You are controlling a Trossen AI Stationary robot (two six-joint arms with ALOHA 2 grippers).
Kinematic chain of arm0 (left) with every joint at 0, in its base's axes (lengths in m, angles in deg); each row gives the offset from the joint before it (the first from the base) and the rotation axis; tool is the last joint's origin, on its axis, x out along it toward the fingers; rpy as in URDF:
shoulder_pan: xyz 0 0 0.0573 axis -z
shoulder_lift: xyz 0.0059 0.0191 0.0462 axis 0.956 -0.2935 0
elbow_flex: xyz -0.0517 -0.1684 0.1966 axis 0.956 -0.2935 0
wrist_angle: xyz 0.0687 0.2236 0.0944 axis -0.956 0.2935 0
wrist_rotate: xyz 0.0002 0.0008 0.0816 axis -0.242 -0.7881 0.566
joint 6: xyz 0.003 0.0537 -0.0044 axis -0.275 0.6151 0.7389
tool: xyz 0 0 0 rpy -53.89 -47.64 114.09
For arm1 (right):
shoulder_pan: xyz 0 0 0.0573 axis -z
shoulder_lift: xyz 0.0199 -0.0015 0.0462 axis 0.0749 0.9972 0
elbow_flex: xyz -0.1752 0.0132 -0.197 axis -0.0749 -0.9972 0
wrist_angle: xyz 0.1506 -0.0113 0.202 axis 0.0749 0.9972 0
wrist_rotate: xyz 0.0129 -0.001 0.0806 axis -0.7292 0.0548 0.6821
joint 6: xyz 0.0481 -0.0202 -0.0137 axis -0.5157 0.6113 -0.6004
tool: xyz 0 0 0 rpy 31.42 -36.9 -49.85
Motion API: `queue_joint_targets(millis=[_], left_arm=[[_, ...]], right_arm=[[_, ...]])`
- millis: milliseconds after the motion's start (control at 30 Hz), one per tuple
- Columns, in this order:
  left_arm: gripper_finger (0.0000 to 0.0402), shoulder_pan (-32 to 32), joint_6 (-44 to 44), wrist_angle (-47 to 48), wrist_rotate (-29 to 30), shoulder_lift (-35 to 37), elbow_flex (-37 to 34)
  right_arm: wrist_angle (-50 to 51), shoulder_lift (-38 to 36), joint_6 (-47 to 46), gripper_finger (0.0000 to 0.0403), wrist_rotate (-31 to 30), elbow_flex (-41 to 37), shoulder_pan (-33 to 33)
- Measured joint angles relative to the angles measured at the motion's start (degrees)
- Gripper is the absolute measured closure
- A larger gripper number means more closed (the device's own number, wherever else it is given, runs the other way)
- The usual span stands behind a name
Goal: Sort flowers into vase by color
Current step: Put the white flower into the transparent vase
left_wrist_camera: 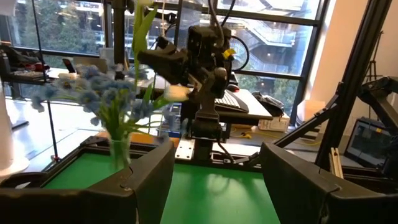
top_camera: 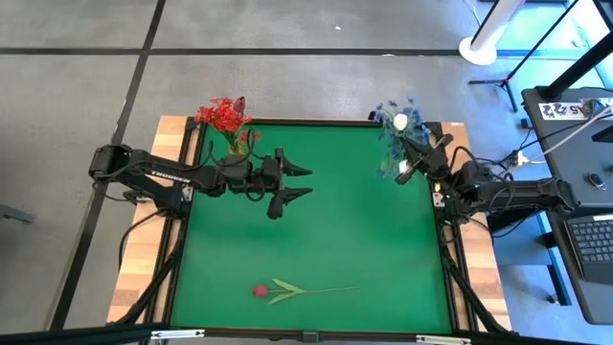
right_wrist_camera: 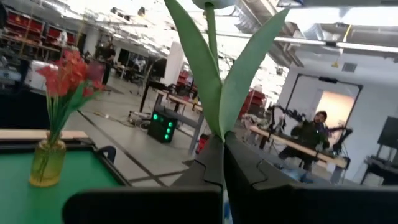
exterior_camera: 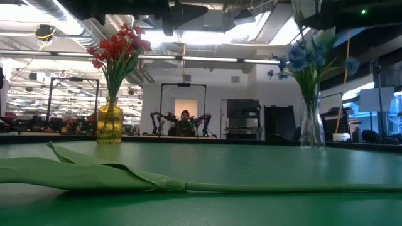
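Red flowers (top_camera: 224,115) stand in a yellow vase (exterior_camera: 110,124) at the far left. Blue flowers (top_camera: 391,144) stand in a clear vase (exterior_camera: 311,129) at the far right. My right gripper (top_camera: 418,155) is beside the blue flowers, shut on a white tulip (top_camera: 399,122) with long green leaves (right_wrist_camera: 205,68). A stem with a dark red-pink bud (top_camera: 261,289) lies flat on the green mat near the front edge; its leaf (exterior_camera: 94,174) fills the low view's foreground. My left gripper (top_camera: 308,182) hovers open over the mat's far left part, holding nothing. My right gripper pinches the tulip's green stem (right_wrist_camera: 219,132) between its two fingers, just below where the leaves part. The fingers come about level from the table's right side and lie across the stem. The tulip stands up out of the hold, clear of the table.
The green mat (top_camera: 364,240) has free room in its middle. A black frame (top_camera: 450,259) borders it. Desks, stands and a laptop (top_camera: 594,240) lie off the right edge. A person sits in the room far behind the table.
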Motion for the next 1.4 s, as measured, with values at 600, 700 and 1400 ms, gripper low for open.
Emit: queue_joint_targets(millis=[600,700,1400], left_arm=[[0.0168,0.0,-0.3,2.2,0.0,0.0,0.0],[0.0168,0.0,-0.3,2.4,0.0,0.0,0.0],[0.0168,0.7,-0.5,2.7,0.0,0.0,0.0]], right_arm=[[0.5,-0.2,-1.5,0.04,-6.4,-1.0,0.0],[0.6,-0.5,-0.5,0.038,-8.4,-0.9,0.0],[22.6,-0.5,-6.6,0.0202,-20.8,10.5,-0.1]])
